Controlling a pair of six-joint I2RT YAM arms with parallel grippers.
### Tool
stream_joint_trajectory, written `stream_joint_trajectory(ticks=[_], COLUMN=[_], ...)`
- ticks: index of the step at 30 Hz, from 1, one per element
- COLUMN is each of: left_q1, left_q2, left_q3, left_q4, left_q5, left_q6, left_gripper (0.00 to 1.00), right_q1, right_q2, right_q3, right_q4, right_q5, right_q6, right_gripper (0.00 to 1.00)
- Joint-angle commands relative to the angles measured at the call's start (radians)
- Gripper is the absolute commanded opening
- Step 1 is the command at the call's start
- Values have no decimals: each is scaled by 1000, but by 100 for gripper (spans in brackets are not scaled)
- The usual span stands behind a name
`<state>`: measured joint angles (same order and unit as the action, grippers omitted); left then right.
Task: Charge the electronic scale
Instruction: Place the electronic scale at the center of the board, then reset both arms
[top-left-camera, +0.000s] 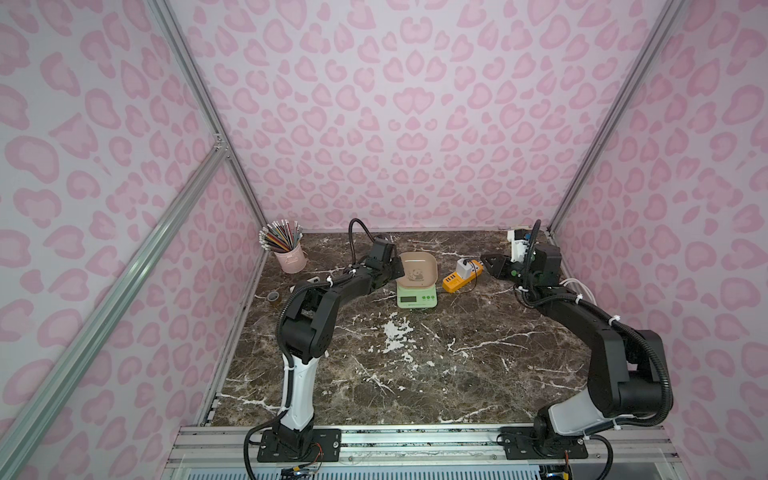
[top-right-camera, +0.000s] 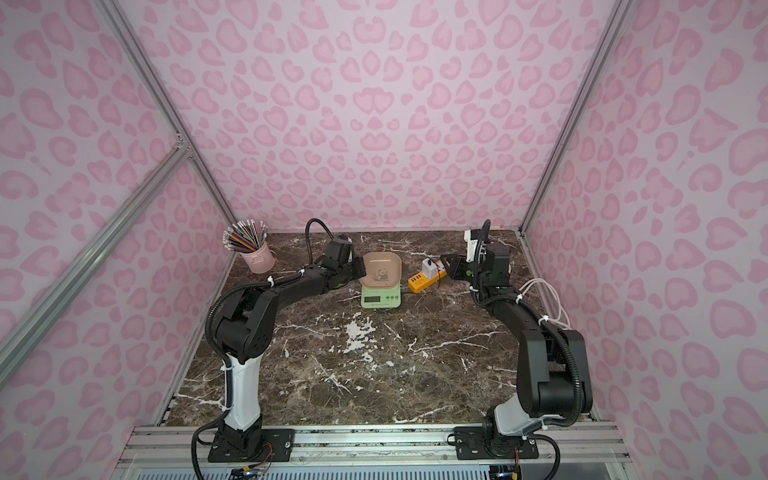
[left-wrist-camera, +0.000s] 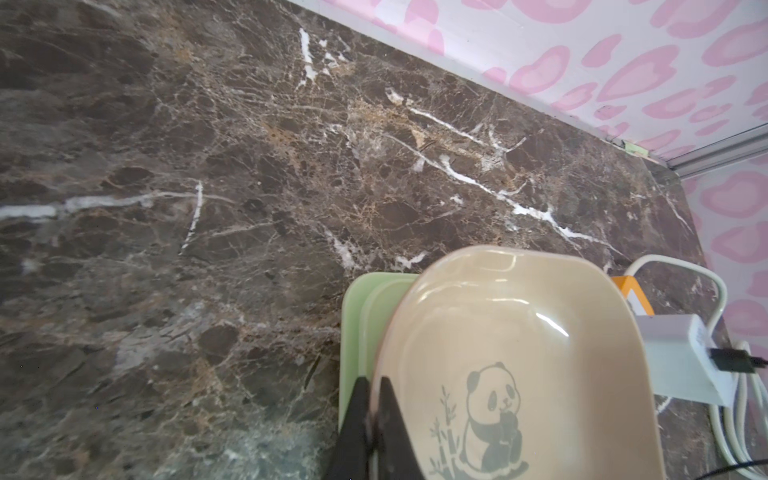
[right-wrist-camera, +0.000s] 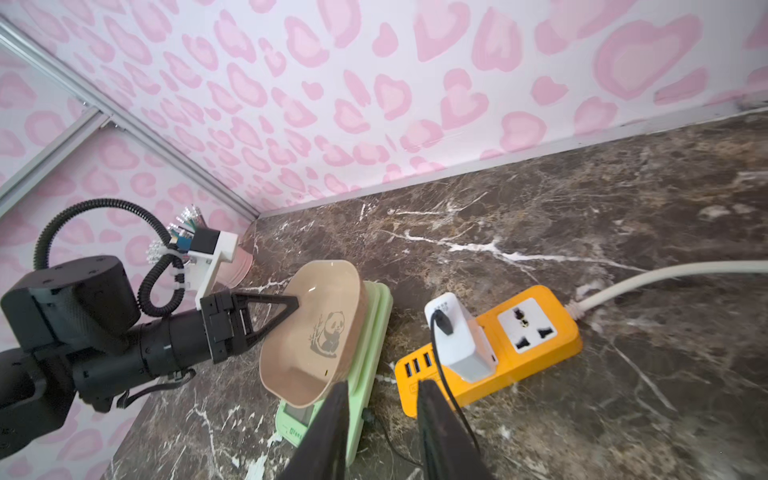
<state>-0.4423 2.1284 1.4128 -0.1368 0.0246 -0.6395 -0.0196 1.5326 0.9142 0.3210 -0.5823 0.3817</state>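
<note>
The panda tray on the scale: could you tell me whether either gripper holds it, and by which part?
The left gripper pinches the panda tray by its rim, one finger inside and one outside. The right gripper is open and holds nothing.

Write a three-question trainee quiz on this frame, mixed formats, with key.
1. True or false: the white charger sits plugged into the orange power strip.
2. The left gripper has its jaws: A open above the tray; B shut on the rim of the beige tray; C shut on nothing.
3. Short answer: which gripper holds nothing?

Key: 1 true. 2 B. 3 the right gripper, jaws open.
</note>
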Motion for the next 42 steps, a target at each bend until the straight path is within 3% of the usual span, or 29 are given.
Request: stream_joint_trajectory(ticks=[1,5,10,14,17,20,21,26,27,29,31,34,36,38,42], left_q1=[0,0,11,37,67,94,108,177,194,204,206,216,233,249,300], left_q2=[22,39,10,-108,-258,-414,-467,-718,-745,-755,-746,-775,-780,-768,-735], left_q3=[40,64,66,-5,-139,-330,-387,-738,-799,-882,-971,-1057,-1103,-1137,-1213], left_q4=[-20,-46,-45,32,164,312,358,655,722,830,974,1080,1129,1173,1365], left_q5=[-17,-11,-17,-26,-96,-255,-293,-465,-487,-581,-654,-627,-595,-561,-418], left_q6=[-7,4,47,162,277,386,417,494,510,548,598,625,635,638,653], left_gripper=[5,13,36,60,72,80,82,89,89,89,89,89,90,91,94], right_q1=[-10,-22,-35,-53,-67,-69,-69,-70,-69,-69,-78,-55,-33,-26,-17], right_q2=[-17,-43,-69,-84,-107,-127,-129,-156,-162,-160,-133,-110,-126,-173,-195], right_q3=[-23,-78,-133,-179,-253,-328,-351,-435,-461,-499,-467,-504,-605,-665,-741], right_q4=[61,86,103,96,154,235,259,347,392,457,402,442,603,702,840], right_q5=[68,139,181,246,321,401,417,512,539,588,594,633,683,650,663], right_q6=[21,17,-28,-43,-43,-52,-56,-93,-104,-100,-80,-131,-176,-240,-266], right_gripper=[34,36,37,41,50,66,76,90,98,99,99,99,99,99,99])
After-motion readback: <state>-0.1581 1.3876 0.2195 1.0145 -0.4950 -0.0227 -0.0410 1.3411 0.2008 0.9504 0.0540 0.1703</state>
